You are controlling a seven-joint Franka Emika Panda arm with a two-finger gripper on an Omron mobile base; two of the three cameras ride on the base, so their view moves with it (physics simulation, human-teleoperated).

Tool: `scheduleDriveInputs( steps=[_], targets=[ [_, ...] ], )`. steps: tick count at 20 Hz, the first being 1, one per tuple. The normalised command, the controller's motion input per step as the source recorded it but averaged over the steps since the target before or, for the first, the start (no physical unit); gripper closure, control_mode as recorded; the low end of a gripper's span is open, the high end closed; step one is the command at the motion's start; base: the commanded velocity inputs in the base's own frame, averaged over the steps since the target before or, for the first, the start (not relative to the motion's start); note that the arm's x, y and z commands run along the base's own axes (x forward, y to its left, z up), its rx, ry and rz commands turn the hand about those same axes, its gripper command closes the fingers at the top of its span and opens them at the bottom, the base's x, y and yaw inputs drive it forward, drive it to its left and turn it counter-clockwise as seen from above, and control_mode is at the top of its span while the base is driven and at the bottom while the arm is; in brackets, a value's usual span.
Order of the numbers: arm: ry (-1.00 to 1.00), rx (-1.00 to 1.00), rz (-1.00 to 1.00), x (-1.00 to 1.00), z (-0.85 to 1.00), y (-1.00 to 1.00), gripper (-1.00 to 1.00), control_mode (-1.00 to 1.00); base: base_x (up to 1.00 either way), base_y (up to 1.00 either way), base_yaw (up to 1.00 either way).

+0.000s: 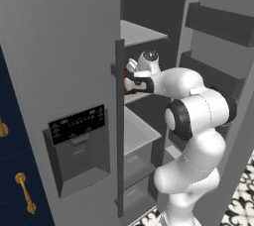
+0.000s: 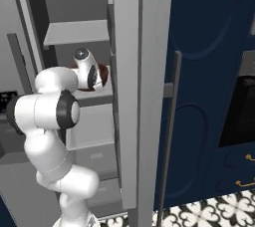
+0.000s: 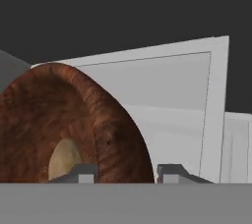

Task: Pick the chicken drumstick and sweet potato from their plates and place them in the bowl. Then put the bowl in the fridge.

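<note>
The fridge stands open and my arm reaches into it at mid height. My gripper holds the dark reddish-brown bowl by its wall, one fingertip inside the rim and the other outside. The bowl looks tipped, its opening turned sideways in the hand view. A pale tan patch shows deep inside it; I cannot tell whether it is the sweet potato. The drumstick is hidden and the plates are out of view. The bowl peeks out behind the door's edge, and the bowl hangs just above a grey shelf.
Grey shelves sit above and below the hand, with drawers lower down. The door with its black dispenser panel and long handle stands close on the left. Navy cabinets flank the fridge's right side.
</note>
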Motion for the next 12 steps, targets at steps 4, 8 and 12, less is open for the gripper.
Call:
scheduleDriveInputs(
  steps=[4,8,12],
  targets=[
    [-0.16,0.01,0.00,-0.81,0.31,0.00,-1.00,-1.00,0.00,0.00,0.00],
    [-0.28,0.02,0.00,-1.00,0.41,-0.01,-1.00,-1.00,0.00,0.00,0.00],
    [-0.39,0.02,0.00,-1.00,0.57,-0.08,-1.00,-1.00,0.00,0.00,0.00]
  ],
)
